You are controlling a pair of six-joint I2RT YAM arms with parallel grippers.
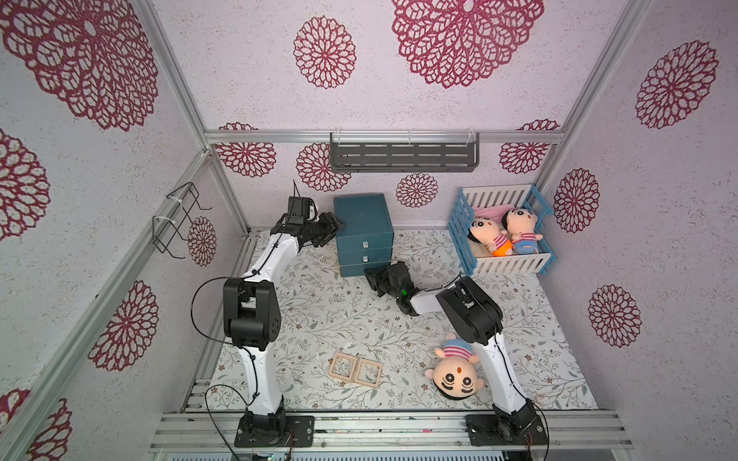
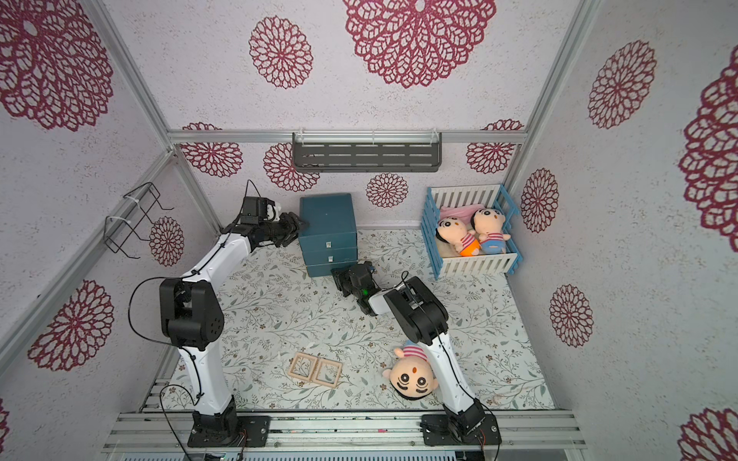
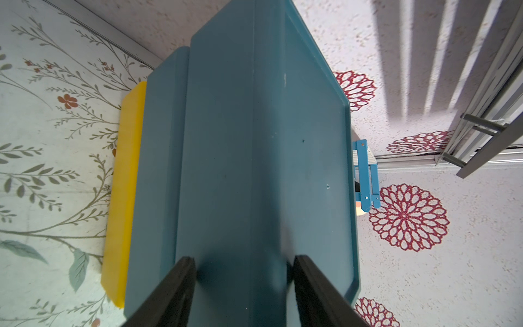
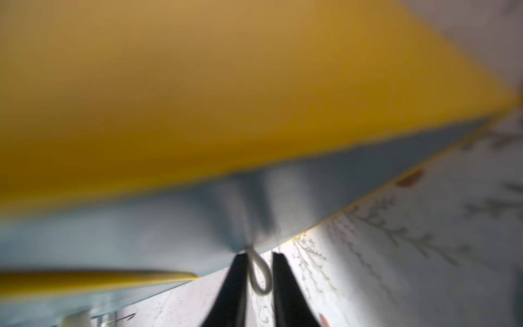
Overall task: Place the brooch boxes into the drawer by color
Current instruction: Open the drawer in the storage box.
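Two light wood-coloured brooch boxes (image 1: 342,368) (image 2: 303,367) lie side by side near the table's front; the second (image 1: 369,373) touches the first. A teal cabinet (image 1: 363,223) (image 3: 240,141) with three drawers stands at the back. My left gripper (image 1: 335,225) (image 3: 244,260) is open, its fingers astride the cabinet's upper left edge and resting against it. My right gripper (image 1: 369,275) (image 4: 256,254) is low at the bottom drawer (image 1: 361,270), shut on that drawer's white loop handle (image 4: 259,279). A yellow part (image 3: 124,184) shows at the cabinet's lowest level.
A blue and white crib (image 1: 507,265) with two plush dolls stands at the back right. A third doll (image 1: 457,371) lies by the right arm's base. A grey shelf (image 1: 403,155) hangs on the back wall and a wire rack (image 1: 179,223) on the left wall.
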